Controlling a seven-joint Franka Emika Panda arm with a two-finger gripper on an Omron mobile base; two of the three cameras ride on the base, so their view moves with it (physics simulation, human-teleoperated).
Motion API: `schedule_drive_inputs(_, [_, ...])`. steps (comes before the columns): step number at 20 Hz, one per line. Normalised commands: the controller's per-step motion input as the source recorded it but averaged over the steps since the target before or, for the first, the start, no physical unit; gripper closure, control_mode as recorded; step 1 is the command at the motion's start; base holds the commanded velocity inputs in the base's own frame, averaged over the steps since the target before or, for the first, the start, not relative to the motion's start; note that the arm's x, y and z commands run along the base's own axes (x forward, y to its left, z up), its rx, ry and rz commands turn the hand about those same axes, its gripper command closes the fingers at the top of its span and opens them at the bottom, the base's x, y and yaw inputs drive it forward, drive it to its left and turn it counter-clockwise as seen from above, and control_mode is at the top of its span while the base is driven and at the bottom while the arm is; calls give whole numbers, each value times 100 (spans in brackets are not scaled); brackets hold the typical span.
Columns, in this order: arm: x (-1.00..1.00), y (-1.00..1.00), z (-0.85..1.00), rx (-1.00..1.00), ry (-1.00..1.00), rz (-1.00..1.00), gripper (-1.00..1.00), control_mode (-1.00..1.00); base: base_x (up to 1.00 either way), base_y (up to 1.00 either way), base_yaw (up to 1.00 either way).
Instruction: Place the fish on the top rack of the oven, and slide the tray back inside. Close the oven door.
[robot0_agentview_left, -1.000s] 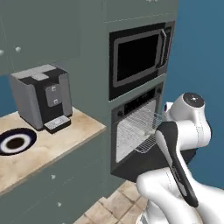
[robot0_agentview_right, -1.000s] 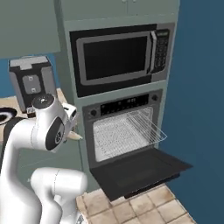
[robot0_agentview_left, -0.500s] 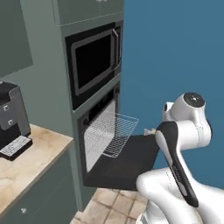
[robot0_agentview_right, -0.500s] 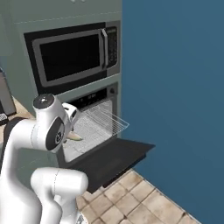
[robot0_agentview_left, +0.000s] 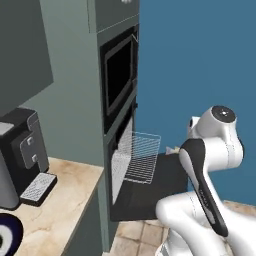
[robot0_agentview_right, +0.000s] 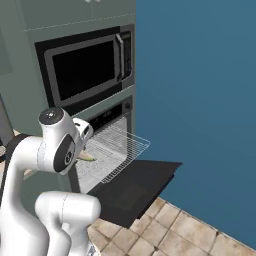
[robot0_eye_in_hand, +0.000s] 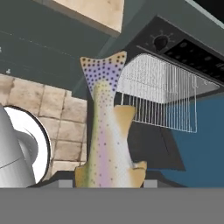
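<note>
We see coffee machine (robot0_agentview_left: 22, 152) lower left, microwave (robot0_agentview_right: 85, 67) above oven; top rack (robot0_agentview_left: 137, 156) pulled out over lowered oven door (robot0_agentview_right: 137, 187); tile floor (robot0_agentview_right: 175, 235); gripper (robot0_eye_in_hand: 107, 181) clamped on fish (robot0_eye_in_hand: 107, 135).

The fish (robot0_eye_in_hand: 107, 131) has a smooth, pale yellowish skin speckled with dark dots. The rack (robot0_agentview_left: 137, 156) at 3 o'clock of the oven is thin silvery wire mesh. The oven door (robot0_agentview_right: 134, 187) looks matt black. The counter (robot0_agentview_left: 55, 205) resembles mottled beige stone; the floor tiles (robot0_agentview_right: 175, 235) look rough tan stone.
</note>
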Motion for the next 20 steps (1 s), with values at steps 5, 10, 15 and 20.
schedule_drive_inputs(5, [0, 0, 0, 0, 0, 0, 100, 100, -21, -15, -26])
schedule_drive_inputs(10, [1, -9, 0, 3, -5, -1, 100, -100, -9, -24, -6])
schedule_drive_inputs(15, [9, -1, 0, 0, 0, 0, 100, -100, 0, 0, 0])
schedule_drive_inputs(20, [0, -19, -7, 1, 0, 6, 100, -100, 0, 0, 0])
